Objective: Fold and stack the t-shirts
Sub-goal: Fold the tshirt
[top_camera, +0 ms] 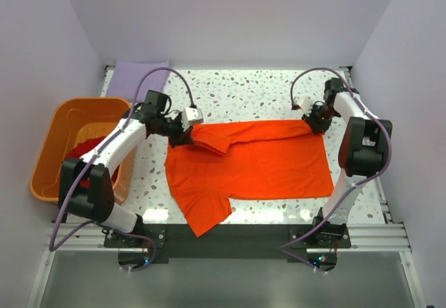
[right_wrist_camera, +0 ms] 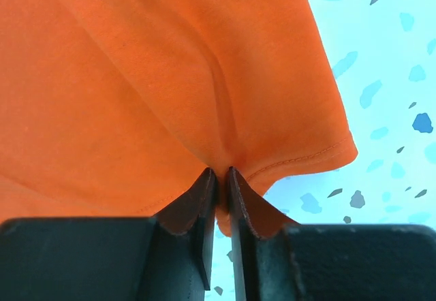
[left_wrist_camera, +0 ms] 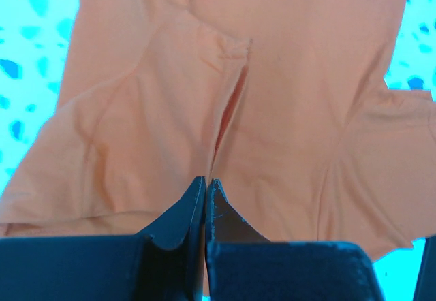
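The bright orange t-shirt lies spread across the middle of the speckled table, its far edge folded partly toward the front. My left gripper is shut on the shirt's far-left edge; in the left wrist view the tips meet on a crease of the cloth. My right gripper pinches the far-right hem corner, where the cloth is bunched between the nearly closed jaws. A pale lavender t-shirt lies folded at the back left. A darker red t-shirt sits in the tub.
The rigid orange tub stands at the left edge of the table, beside the left arm. White walls close in the back and sides. Bare speckled tabletop shows behind the orange shirt.
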### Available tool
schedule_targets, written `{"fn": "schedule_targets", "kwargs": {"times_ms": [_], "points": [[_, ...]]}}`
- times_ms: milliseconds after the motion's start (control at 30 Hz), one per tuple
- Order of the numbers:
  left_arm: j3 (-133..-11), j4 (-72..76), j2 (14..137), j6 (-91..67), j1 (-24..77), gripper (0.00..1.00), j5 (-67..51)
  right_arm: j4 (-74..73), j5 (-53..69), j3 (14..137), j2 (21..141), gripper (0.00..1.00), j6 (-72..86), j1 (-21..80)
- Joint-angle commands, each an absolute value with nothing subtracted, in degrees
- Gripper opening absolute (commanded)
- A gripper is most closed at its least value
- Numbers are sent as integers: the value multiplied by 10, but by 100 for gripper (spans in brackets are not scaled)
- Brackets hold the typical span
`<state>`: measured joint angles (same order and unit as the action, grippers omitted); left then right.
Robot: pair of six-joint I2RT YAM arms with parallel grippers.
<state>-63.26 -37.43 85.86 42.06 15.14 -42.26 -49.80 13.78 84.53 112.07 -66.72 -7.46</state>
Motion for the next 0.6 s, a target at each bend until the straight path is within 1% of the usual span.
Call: {"fn": "schedule_targets", "kwargs": {"times_ms": [0,33,67,133,167,200,267,300,400,433,467,500,533,567], "points": [[-617,-422,870,488,155,0,-441,-509,143,843,1098,18,-707,-76],[-617,-437,873,509,158,4,-441,-511,143,842,1099,20,-709,-76],[-618,-457,875,533,163,15,-439,-520,142,843,1099,27,-717,-76],[-612,-493,881,575,180,40,-417,-557,144,860,1102,37,-721,-76],[-613,-494,882,580,180,42,-414,-576,156,872,1105,46,-718,-76],[-615,-490,883,569,177,44,-403,-592,162,894,1110,49,-711,-76],[-637,-469,891,535,164,44,-399,-622,176,911,1110,53,-686,-77],[-650,-443,908,512,140,44,-407,-628,196,919,1107,54,-673,-76],[-714,-382,959,390,92,43,-410,-623,231,947,1108,56,-601,-76],[-738,-366,971,320,81,42,-409,-599,229,954,1111,56,-574,-70],[-744,-348,982,285,70,42,-407,-587,225,956,1114,55,-527,-69],[-747,-299,993,246,58,43,-379,-574,220,958,1118,54,-506,-65],[-750,-280,997,190,54,45,-367,-544,202,958,1124,52,-484,-59],[-750,-264,1000,172,51,45,-359,-534,195,957,1128,49,-449,-56]]}}
